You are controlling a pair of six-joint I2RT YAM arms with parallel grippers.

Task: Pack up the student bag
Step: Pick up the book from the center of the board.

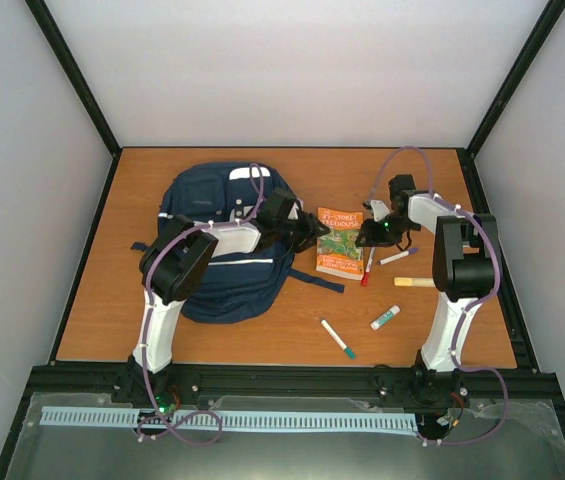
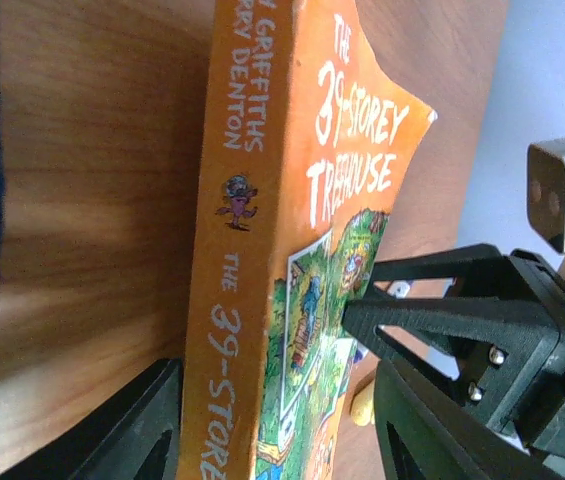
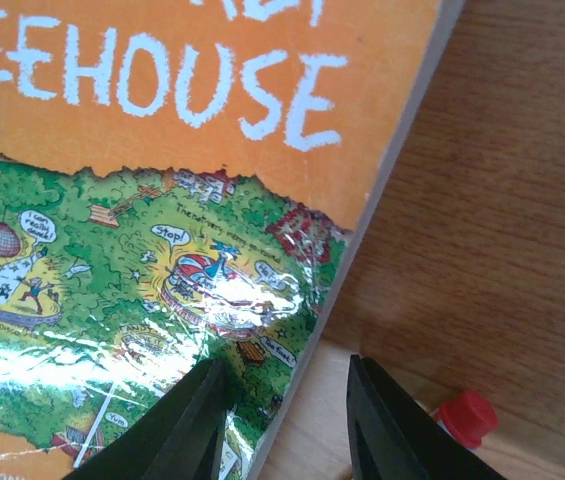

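The student bag (image 1: pixel 224 245) is big and dark blue with white stripes. It lies flat on the left half of the brown wooden table (image 1: pixel 102 300). Just beside it, at its 3 o'clock, lies an orange book (image 1: pixel 340 245) with a green picture on the front. The words on the cover say The 39-Storey Treehouse. The book is outside the bag. The left gripper (image 1: pixel 305 230) reaches over the bag's right side to the book's 9 o'clock edge, where the spine is. In the left wrist view its two black fingers (image 2: pixel 127 430) stand one on each side of the book, close to it. I cannot tell if they are squeezing it. The right gripper (image 1: pixel 369 237) is at the book's 3 o'clock edge. In the right wrist view its fingers (image 3: pixel 187 425) are a little apart. One is over the shiny cover and the other is over the wood just past the edge, so nothing is pinched between them. A white marker (image 1: pixel 367 270) with a red cap lies just beside the book, at its 4 o'clock. A yellow stick (image 1: pixel 412 283) lies farther out the same way. A pen (image 1: pixel 339 338) with a green tip lies at the book's 6 o'clock, near the front of the table. A short stick (image 1: pixel 385 318) with a green cap lies at the book's 5 o'clock.
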